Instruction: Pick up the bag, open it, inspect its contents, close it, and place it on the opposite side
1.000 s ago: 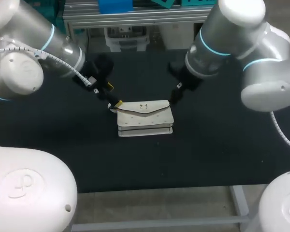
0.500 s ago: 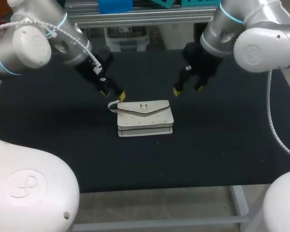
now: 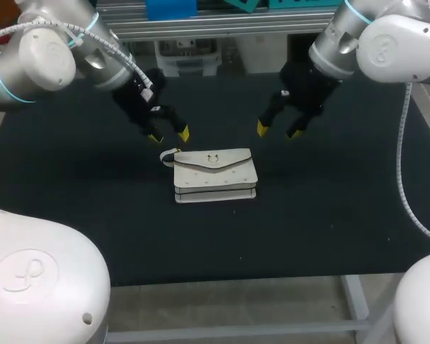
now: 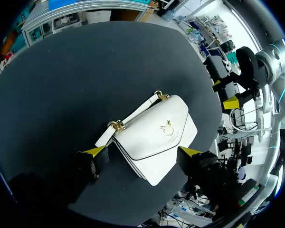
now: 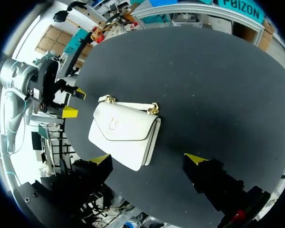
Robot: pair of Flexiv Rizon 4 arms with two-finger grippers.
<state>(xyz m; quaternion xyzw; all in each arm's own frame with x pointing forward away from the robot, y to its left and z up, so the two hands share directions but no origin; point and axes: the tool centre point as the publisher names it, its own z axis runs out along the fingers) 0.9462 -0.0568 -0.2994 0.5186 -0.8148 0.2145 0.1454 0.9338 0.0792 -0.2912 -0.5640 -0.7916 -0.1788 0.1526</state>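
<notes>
Left gripper (image 3: 169,135) and right gripper (image 3: 278,130) hover wide, empty, above the bag (image 3: 215,174).
Flap looks flat and slick, so fingers could just shove it sideways instead of catching it.

My left gripper (image 3: 169,135) and right gripper (image 3: 278,130) draw back from the bag (image 3: 215,175) toward the frame's top, fingers still wide open.

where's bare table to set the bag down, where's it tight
Bare table lies right of the bag out to the right edge, left of it to the left edge, and in front to the near edge. It is crowded just behind the bag, where the open left gripper and right gripper hang.
</notes>
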